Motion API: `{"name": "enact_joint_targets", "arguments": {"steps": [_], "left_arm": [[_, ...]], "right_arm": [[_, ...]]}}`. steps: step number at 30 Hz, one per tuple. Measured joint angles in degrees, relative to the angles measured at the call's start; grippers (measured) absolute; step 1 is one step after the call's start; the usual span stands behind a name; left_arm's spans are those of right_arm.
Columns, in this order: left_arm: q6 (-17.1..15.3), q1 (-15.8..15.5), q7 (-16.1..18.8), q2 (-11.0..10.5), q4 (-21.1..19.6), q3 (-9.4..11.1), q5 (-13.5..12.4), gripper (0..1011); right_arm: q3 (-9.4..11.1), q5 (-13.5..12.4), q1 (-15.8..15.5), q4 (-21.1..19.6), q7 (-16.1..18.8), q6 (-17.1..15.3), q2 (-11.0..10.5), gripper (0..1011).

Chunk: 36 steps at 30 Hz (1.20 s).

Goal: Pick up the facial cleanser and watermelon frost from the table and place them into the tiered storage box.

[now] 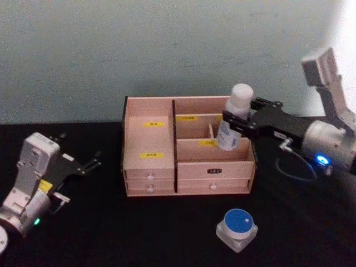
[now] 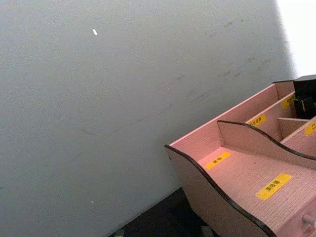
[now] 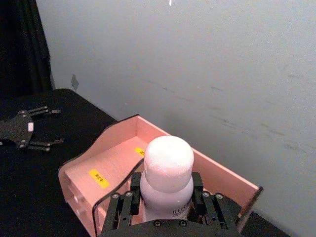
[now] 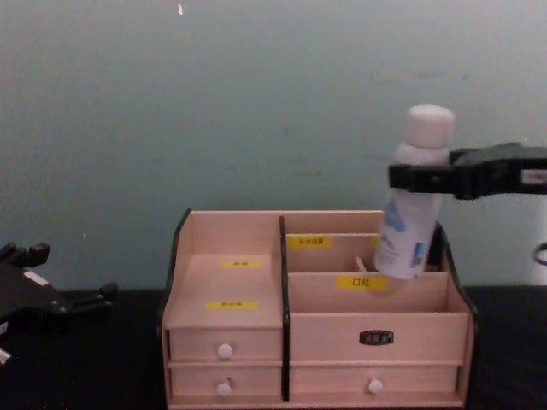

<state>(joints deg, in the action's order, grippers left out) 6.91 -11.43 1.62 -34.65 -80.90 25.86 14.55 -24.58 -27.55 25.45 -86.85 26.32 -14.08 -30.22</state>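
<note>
My right gripper is shut on the facial cleanser, a tall white bottle with pale blue print, gripping it just below the cap. The bottle hangs tilted, with its base still above the right part of the tiered storage box. In the right wrist view the black fingers clamp both sides of the bottle. The watermelon frost, a squat jar with a blue lid, stands on the table in front of the box's right end. My left gripper rests open, left of the box.
The wooden box has stepped compartments with yellow labels and white-knobbed drawers along its front. It stands on a black table close to a pale grey-green wall. The left wrist view shows the box's left end.
</note>
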Motion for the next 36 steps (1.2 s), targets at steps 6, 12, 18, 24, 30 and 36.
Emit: {"name": "enact_joint_targets", "arguments": {"steps": [6, 12, 18, 24, 30, 36], "left_arm": [[0.0, 0.0, 0.0, 0.0, 0.0, 0.0, 0.0, 1001], [0.0, 0.0, 0.0, 0.0, 0.0, 0.0, 0.0, 1001], [0.0, 0.0, 0.0, 0.0, 0.0, 0.0, 0.0, 1001], [0.0, 0.0, 0.0, 0.0, 0.0, 0.0, 0.0, 1001], [0.0, 0.0, 0.0, 0.0, 0.0, 0.0, 0.0, 1001], [0.0, 0.0, 0.0, 0.0, 0.0, 0.0, 0.0, 1001]], "right_arm": [[-2.5, 1.5, 4.3, 4.2, 0.4, -0.1, 3.5, 601], [-3.9, 2.4, 7.5, 8.3, 0.0, -0.9, 6.7, 601], [-4.4, 3.2, 9.9, 11.9, -0.8, -1.7, 9.3, 601], [-4.4, 3.5, 11.2, 13.9, -1.1, -2.0, 10.6, 601], [-4.4, 3.9, 12.2, 15.5, -1.2, -2.4, 11.7, 601], [-4.3, 4.3, 12.4, 16.4, -1.2, -2.7, 12.1, 601]]}}
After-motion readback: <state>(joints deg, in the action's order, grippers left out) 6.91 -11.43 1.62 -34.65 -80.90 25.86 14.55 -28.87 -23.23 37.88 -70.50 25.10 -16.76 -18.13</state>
